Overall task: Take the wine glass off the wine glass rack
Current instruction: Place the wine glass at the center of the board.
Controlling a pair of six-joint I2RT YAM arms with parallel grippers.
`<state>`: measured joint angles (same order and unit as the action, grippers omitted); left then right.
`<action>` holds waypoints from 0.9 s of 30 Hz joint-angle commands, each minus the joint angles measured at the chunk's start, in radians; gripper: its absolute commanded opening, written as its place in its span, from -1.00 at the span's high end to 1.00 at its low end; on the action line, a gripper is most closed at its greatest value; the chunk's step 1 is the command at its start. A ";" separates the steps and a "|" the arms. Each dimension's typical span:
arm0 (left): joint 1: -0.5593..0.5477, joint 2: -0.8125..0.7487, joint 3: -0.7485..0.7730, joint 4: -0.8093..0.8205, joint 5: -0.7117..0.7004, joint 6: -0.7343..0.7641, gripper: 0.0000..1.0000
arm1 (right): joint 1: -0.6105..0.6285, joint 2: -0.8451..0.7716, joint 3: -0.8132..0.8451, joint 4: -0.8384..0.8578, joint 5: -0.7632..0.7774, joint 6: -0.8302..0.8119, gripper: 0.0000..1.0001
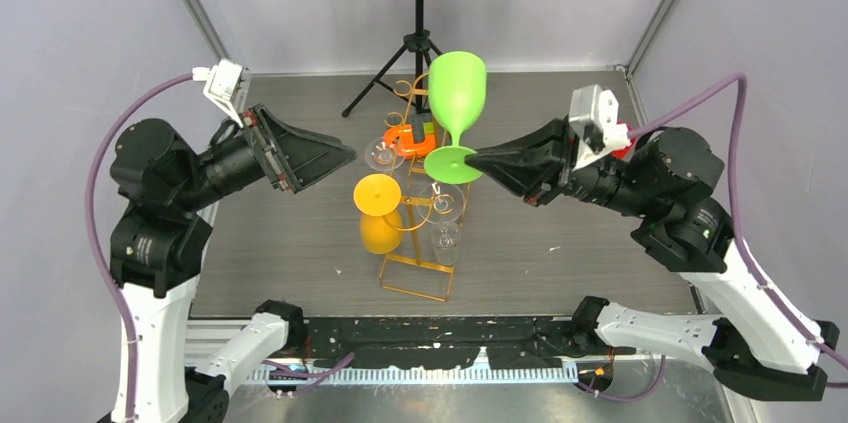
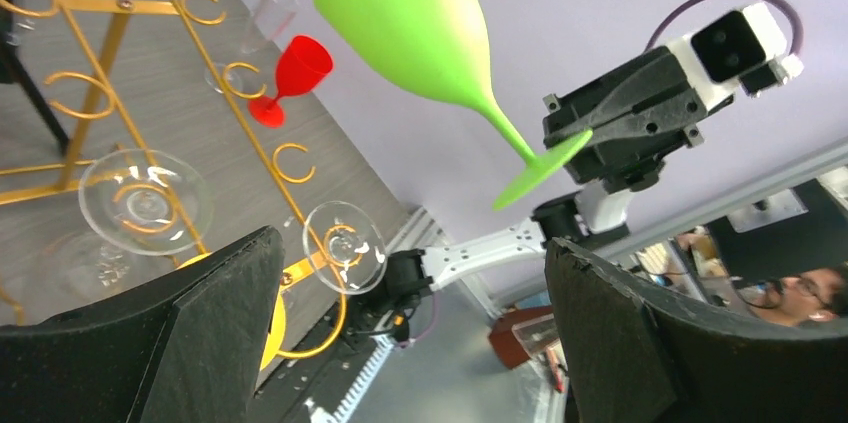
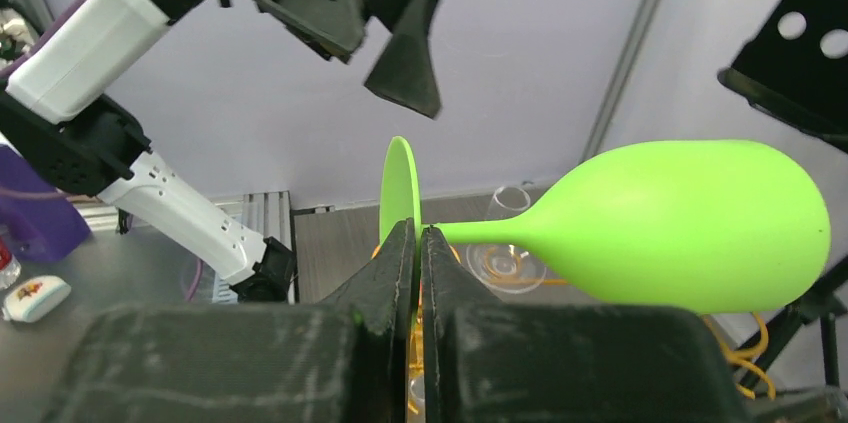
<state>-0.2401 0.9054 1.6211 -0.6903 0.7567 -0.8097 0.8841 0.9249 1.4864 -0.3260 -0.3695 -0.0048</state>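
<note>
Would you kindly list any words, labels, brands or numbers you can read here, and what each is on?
None can be read.
The small white object at the lower left of the right wrist view bears a coloured mark, too blurred to read.
The green plastic wine glass is plain.

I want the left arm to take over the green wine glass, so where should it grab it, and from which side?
Probably the green wine glass by its thin stem, approached from where the open left gripper sits: the right gripper pinches the foot, and the bowl is wide and smooth.
</note>
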 commanded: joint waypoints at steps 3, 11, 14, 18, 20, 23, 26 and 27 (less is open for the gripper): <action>-0.004 -0.002 -0.064 0.224 0.119 -0.160 -0.99 | 0.129 0.011 -0.043 0.181 0.047 -0.231 0.89; -0.016 -0.017 -0.088 0.246 0.128 -0.187 -0.99 | 0.219 0.043 -0.093 0.282 0.062 -0.355 0.89; -0.044 -0.017 -0.098 0.246 0.120 -0.186 -0.99 | 0.251 0.057 -0.108 0.309 0.074 -0.401 0.88; -0.082 -0.014 -0.117 0.247 0.102 -0.178 -0.99 | 0.290 0.075 -0.118 0.320 0.103 -0.464 0.89; -0.101 -0.011 -0.124 0.247 0.089 -0.173 -0.99 | 0.316 0.080 -0.120 0.320 0.120 -0.486 0.89; -0.131 -0.002 -0.125 0.247 0.071 -0.165 -0.99 | 0.343 0.083 -0.131 0.361 0.144 -0.516 0.89; -0.163 0.010 -0.125 0.246 0.048 -0.157 -0.99 | 0.372 0.091 -0.133 0.366 0.168 -0.550 0.89; -0.173 0.015 -0.122 0.243 0.044 -0.152 -0.99 | 0.378 0.093 -0.135 0.369 0.176 -0.556 0.89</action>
<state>-0.3794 0.9062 1.4971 -0.4896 0.8261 -0.9836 1.2308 1.0172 1.3476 -0.0525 -0.2512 -0.4919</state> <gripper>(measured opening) 0.994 0.074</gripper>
